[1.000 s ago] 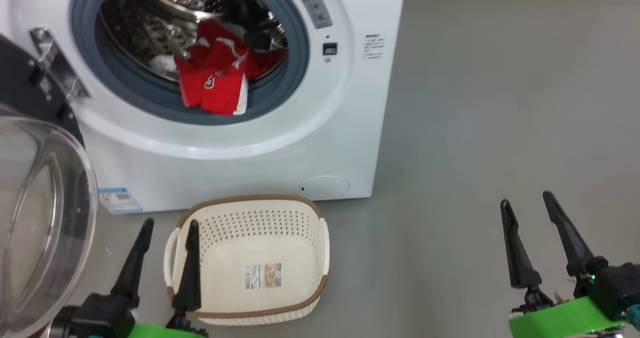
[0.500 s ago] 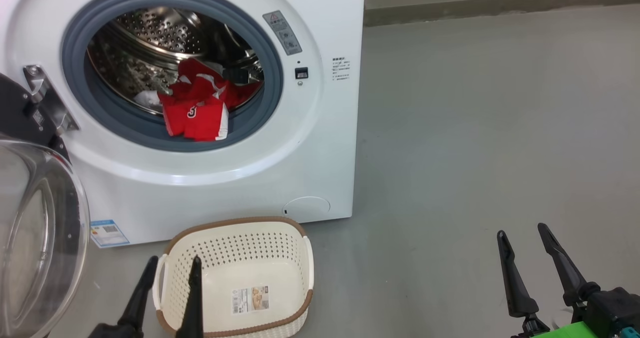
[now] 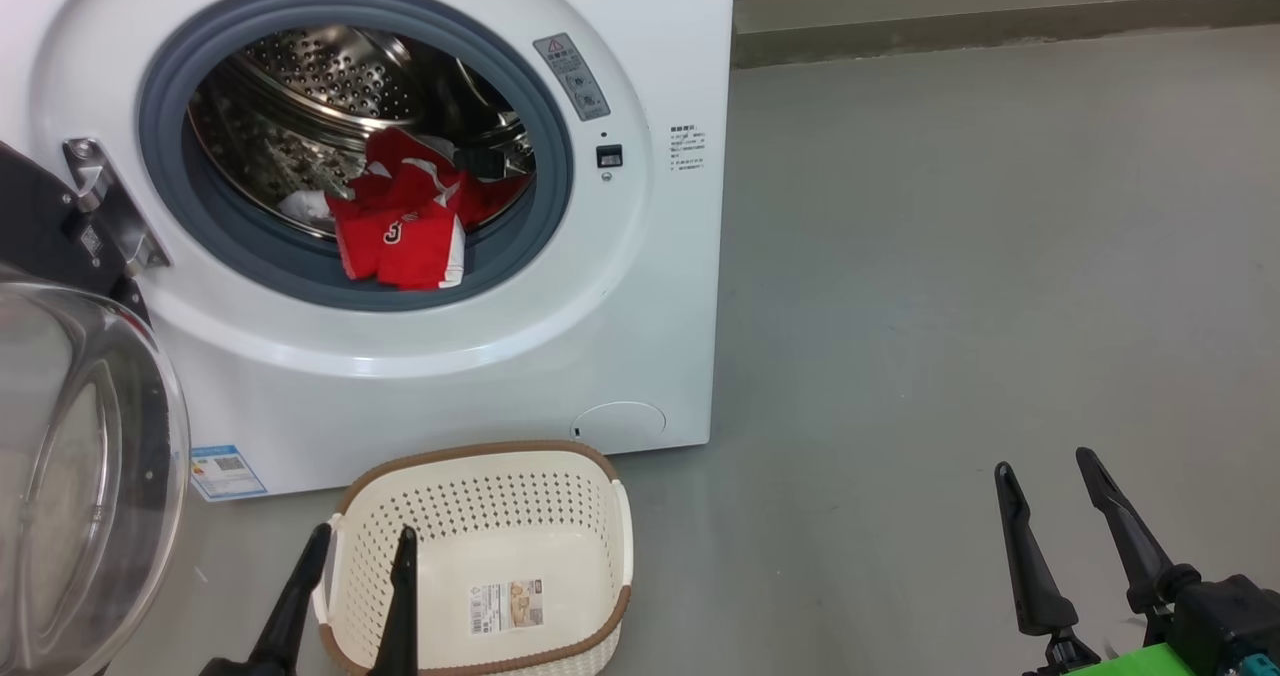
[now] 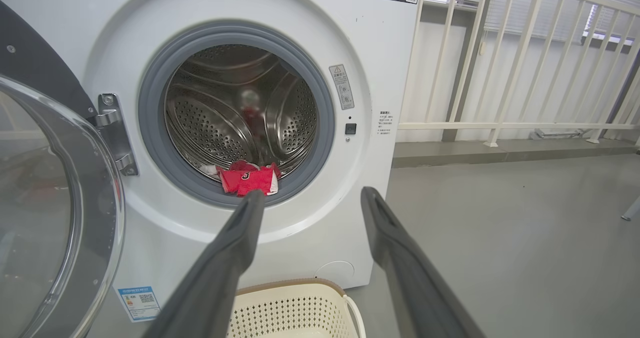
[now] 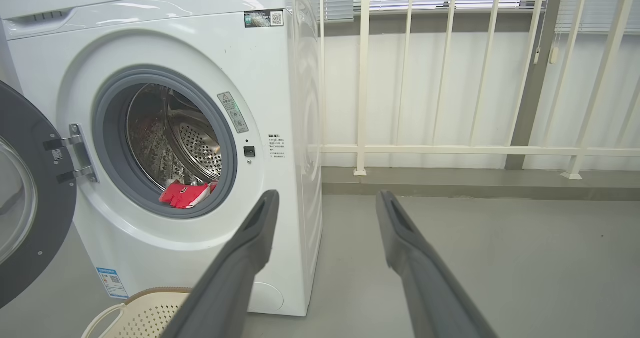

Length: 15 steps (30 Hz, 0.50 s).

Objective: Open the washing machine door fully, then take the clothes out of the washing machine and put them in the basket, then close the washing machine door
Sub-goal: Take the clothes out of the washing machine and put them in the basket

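My left gripper [image 3: 364,531] and right gripper [image 3: 1044,461] gape wide, empty. Red jerseys [image 3: 400,231] ahead in the drum [image 3: 330,76] — basket [image 3: 480,453] below the left.

The round door of glossy black rim and clear glass bowl [image 3: 90,476] runs off the head view at nine o'clock. At six o'clock the cream-white perforated plastic basket [image 3: 480,486] loses part of its near side and the left gripper [image 3: 364,530] its base. The small blue label [image 3: 228,471] carries print too small to read. In the left wrist view a dark fingertip [image 4: 252,203] covers the lower edge of the crumpled red jersey clothes [image 4: 247,178].
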Available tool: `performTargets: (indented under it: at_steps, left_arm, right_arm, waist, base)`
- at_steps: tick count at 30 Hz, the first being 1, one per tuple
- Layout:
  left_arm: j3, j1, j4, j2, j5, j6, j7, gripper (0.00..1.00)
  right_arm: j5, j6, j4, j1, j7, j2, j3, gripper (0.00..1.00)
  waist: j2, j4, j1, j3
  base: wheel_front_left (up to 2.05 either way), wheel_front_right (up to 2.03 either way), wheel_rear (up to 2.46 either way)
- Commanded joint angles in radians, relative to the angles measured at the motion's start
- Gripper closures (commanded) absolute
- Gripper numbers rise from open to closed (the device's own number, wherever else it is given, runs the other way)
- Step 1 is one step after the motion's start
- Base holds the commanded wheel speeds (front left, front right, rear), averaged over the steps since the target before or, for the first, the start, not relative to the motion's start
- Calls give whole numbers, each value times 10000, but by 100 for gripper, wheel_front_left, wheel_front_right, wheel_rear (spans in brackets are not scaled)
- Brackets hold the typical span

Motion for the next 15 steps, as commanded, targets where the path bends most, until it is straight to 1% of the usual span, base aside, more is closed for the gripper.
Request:
performTargets:
  at_steps: [1, 4, 7, 10, 11, 15]
  left_arm:
    - [274, -115, -270, 129, 79, 74, -90, 0]
    - [222, -98, -339, 203, 148, 75, -109, 0]
    - [210, -86, -408, 222, 138, 95, -128, 0]
    - [209, -77, -429, 247, 152, 149, -127, 0]
    - [228, -86, -432, 278, 218, 247, -125, 0]
    - [144, -125, -466, 352, 251, 196, -150, 0]
  right_arm:
    - [61, 63, -215, -177, -64, -133, 169, 0]
    - [55, 63, -224, -178, -64, -133, 199, 0]
    - [50, 63, -229, -162, -64, -133, 225, 0]
    - [79, 63, -220, -129, -64, -133, 240, 0]
    - [101, 63, -227, -104, -64, -133, 248, 0]
    - [172, 63, -218, -93, -64, -133, 231, 0]
  waist:
    - [0, 13, 0, -6]
    - [0, 37, 0, -6]
    - [0, 58, 0, 1]
    - [0, 83, 0, 19]
    - [0, 103, 0, 34]
    - [0, 164, 0, 83]
  base:
    - [4, -15, 11]
    - [33, -41, 8]
    - [78, -78, 0]
    - [119, -119, 0]
    - [159, -159, 0]
    - [138, -138, 0]
